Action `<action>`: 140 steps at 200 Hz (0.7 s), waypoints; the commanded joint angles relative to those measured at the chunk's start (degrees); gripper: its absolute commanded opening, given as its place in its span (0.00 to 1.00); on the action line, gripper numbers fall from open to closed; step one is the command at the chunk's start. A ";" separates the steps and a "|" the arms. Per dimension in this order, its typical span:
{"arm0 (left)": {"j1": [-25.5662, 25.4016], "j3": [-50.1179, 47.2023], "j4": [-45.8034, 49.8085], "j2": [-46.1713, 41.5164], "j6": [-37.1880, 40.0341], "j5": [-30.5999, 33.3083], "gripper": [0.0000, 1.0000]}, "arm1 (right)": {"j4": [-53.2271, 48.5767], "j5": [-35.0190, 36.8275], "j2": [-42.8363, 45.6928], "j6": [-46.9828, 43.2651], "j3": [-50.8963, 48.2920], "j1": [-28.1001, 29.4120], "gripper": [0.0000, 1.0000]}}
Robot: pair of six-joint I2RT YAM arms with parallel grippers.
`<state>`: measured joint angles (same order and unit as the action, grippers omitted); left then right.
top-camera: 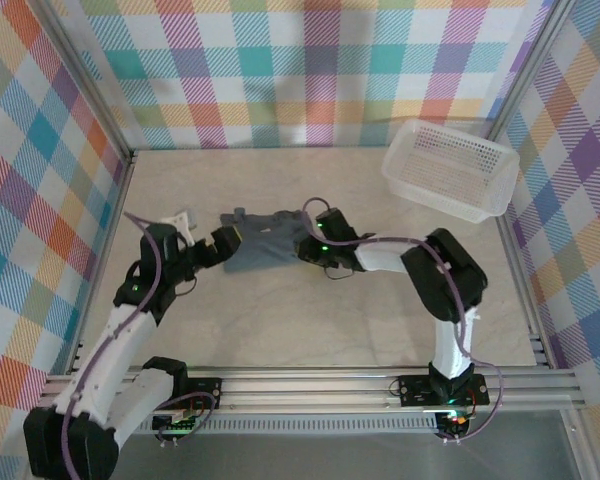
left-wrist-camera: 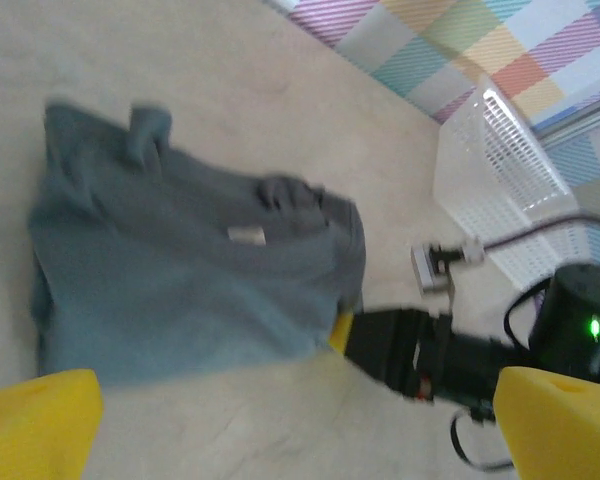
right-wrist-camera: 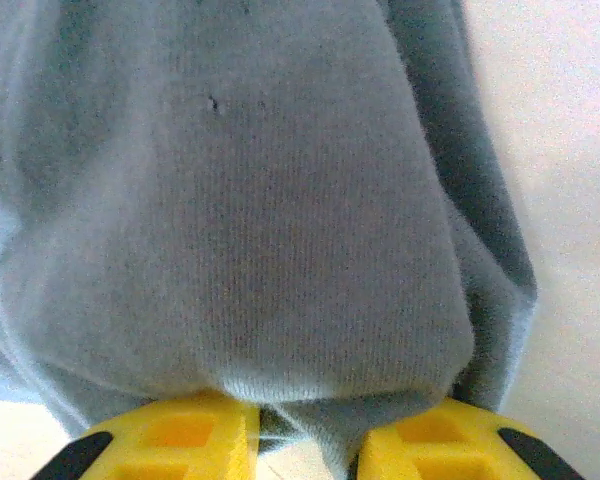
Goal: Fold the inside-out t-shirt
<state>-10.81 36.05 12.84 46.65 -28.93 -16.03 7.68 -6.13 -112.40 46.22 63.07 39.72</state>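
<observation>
**Grey T-shirt between two grippers**

The inside-out t-shirt lies bunched mid-way across the table. Its white tag is too blurred to read. The left gripper, fingers spread wide, sits at the shirt's left edge. The right gripper has its fingers close-set astride the hem, possibly pinching it. A white mesh basket stands far right.

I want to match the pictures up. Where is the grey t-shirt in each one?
Top external: t-shirt in the middle of the table, lower left of the white basket.
Left wrist: t-shirt left and centre, white tag showing.
Right wrist: t-shirt close up, above the yellow fingers.
Shared landmark: the right gripper, at the shirt's edge.
</observation>
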 commanded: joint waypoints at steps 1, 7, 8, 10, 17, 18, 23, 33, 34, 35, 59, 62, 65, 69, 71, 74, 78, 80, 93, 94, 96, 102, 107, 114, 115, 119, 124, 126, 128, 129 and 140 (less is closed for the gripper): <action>-0.35 -1.65 1.06 -7.84 -0.36 7.54 1.00 | 7.96 2.18 -8.82 7.71 11.00 5.68 0.27; -0.27 -1.73 2.03 -8.84 -0.30 10.01 1.00 | 7.53 2.65 -12.31 8.49 16.12 6.86 0.27; -0.27 -1.71 2.20 -8.94 -0.32 10.51 1.00 | 7.35 2.72 -12.84 8.60 16.91 7.08 0.27; -0.27 -1.67 2.52 -9.08 -0.33 11.22 1.00 | 7.11 2.77 -14.01 8.80 18.78 7.46 0.27; -0.11 -1.04 5.56 -8.96 -0.44 14.35 1.00 | 5.73 2.72 -17.92 8.76 25.51 8.58 0.29; -0.10 -0.93 5.98 -8.82 -0.48 14.80 1.00 | 5.35 2.67 -18.41 8.65 26.83 8.68 0.30; 0.01 -0.46 7.31 -8.15 -0.68 17.68 1.00 | 3.24 2.32 -21.35 7.66 32.30 9.36 0.33; 0.93 0.27 8.91 -5.58 -1.35 21.03 1.00 | -2.41 0.05 -25.65 5.78 43.06 9.79 0.40; 1.08 0.30 8.93 -5.42 -1.37 21.21 1.00 | -2.41 -0.29 -26.26 5.62 44.22 9.81 0.40; 1.24 0.41 8.94 -5.20 -1.43 21.35 1.00 | -3.11 -0.55 -26.26 5.41 45.11 9.81 0.41; 5.80 1.72 4.71 1.85 -3.86 20.92 1.00 | -6.80 -1.75 -22.00 -0.23 48.34 9.74 0.51; 6.33 1.82 3.93 2.64 -4.11 21.24 1.00 | -6.61 -0.93 -20.09 -1.32 46.69 9.66 0.52; 6.85 2.05 3.65 3.37 -4.45 21.53 1.00 | -6.51 -0.05 -18.20 -2.68 44.90 9.55 0.54; 7.70 2.34 1.61 4.68 -4.77 22.00 1.00 | -6.14 1.21 -15.44 -3.87 42.07 9.43 0.55; 8.14 2.53 1.05 5.14 -4.96 22.16 1.00 | -5.94 1.76 -14.15 -4.34 40.36 9.30 0.56; 8.76 2.75 0.29 6.29 -5.24 22.38 1.00 | -5.64 2.61 -12.01 -4.81 38.15 9.01 0.57; 9.55 3.16 -0.81 7.75 -5.61 22.88 1.00 | -5.23 3.26 -9.30 -5.10 35.16 8.57 0.58; 9.81 3.39 -1.40 8.70 -5.79 23.17 1.00 | -4.96 3.48 -8.11 -5.11 33.71 8.36 0.58; 11.87 4.93 -4.91 14.92 -8.07 25.41 0.99 | -3.17 3.51 0.07 -4.57 24.34 6.32 0.59; 12.00 5.09 -5.23 15.46 -8.21 25.60 0.99 | -3.10 3.46 0.65 -4.52 23.66 6.15 0.59; 12.31 5.41 -5.73 16.58 -8.48 26.03 0.99 | -2.91 3.33 1.67 -4.44 22.49 5.91 0.59; 13.16 6.46 -6.98 20.23 -9.71 27.10 0.97 | -2.85 3.31 4.86 -4.46 18.80 5.19 0.59; 13.85 7.87 -7.51 23.47 -10.87 27.63 0.94 | -3.01 3.71 7.44 -4.64 16.13 4.77 0.59; 14.95 9.98 -7.91 28.58 -12.51 27.36 0.90 | -3.40 4.42 10.74 -4.93 12.75 4.38 0.60; 15.12 10.25 -8.05 29.33 -12.80 27.10 0.89 | -3.48 4.44 11.12 -4.96 12.41 4.34 0.60; 15.80 12.10 -8.35 32.33 -13.57 25.91 0.87 | -3.78 4.80 12.78 -5.15 10.74 4.18 0.60; 16.51 14.02 -8.67 36.04 -14.41 24.58 0.85 | -4.05 5.31 14.64 -5.53 8.87 3.99 0.60; 16.58 14.85 -8.74 37.50 -14.65 24.17 0.84 | -4.14 5.60 15.52 -5.72 8.11 3.94 0.60; 16.76 15.63 -8.89 38.96 -14.97 23.80 0.84 | -4.27 5.82 16.06 -5.95 7.53 3.89 0.61; 16.86 16.02 -8.93 39.66 -15.08 23.65 0.83 | -4.35 5.93 16.51 -6.00 7.17 3.83 0.61; 17.18 20.00 -9.47 46.90 -16.40 22.14 0.81 | -5.53 6.92 19.77 -6.38 4.68 3.16 0.62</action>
<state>4.38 49.45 7.92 82.11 -39.68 7.62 4.21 -1.93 -97.14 42.65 73.67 42.76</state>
